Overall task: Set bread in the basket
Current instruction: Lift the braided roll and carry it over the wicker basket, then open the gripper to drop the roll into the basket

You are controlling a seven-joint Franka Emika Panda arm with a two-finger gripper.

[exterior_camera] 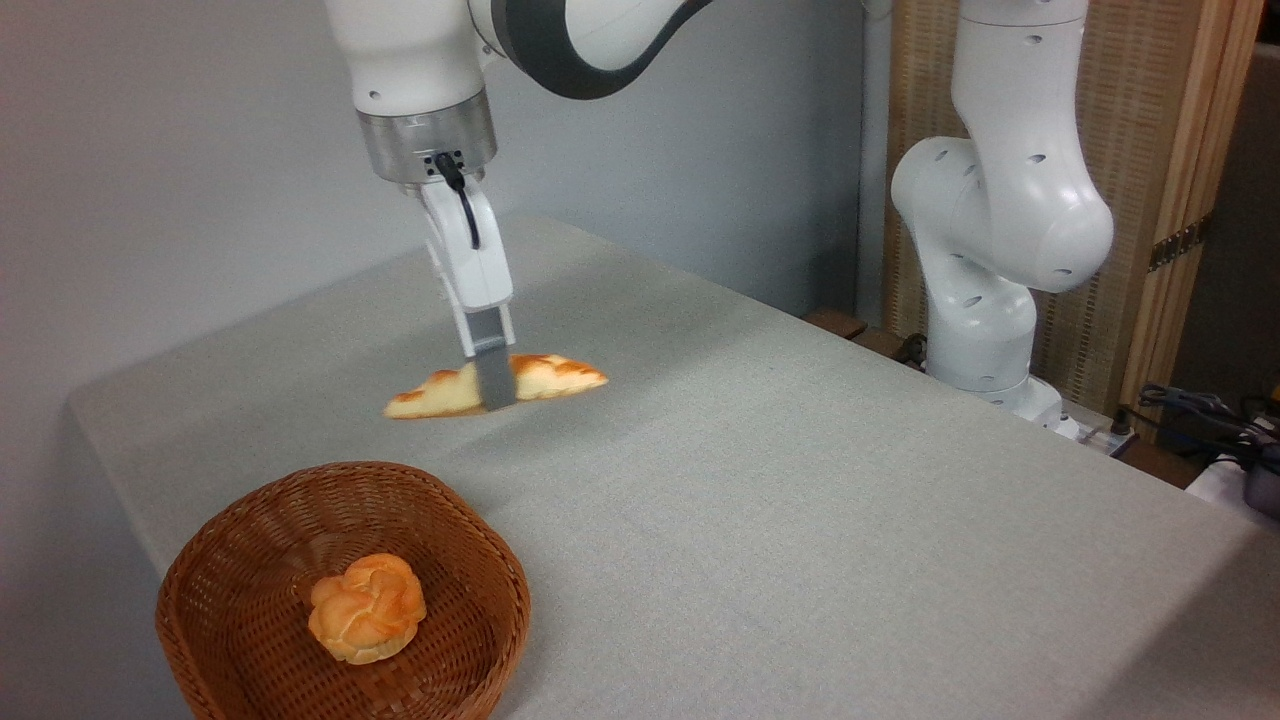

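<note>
**Loaf pinched mid-length, up off the table**

Big grey table (800, 500) fills most of the shot, white arm (1000, 220) based at its far right. Near the front-left corner sits the basket (250, 560) with a little round bun (366, 607) inside. Behind it, well apart, the bread (560, 375) hangs tilted in the air, clamped around its middle by the gripper (494, 378), both pointed ends sticking out either side of the fingers.
</note>
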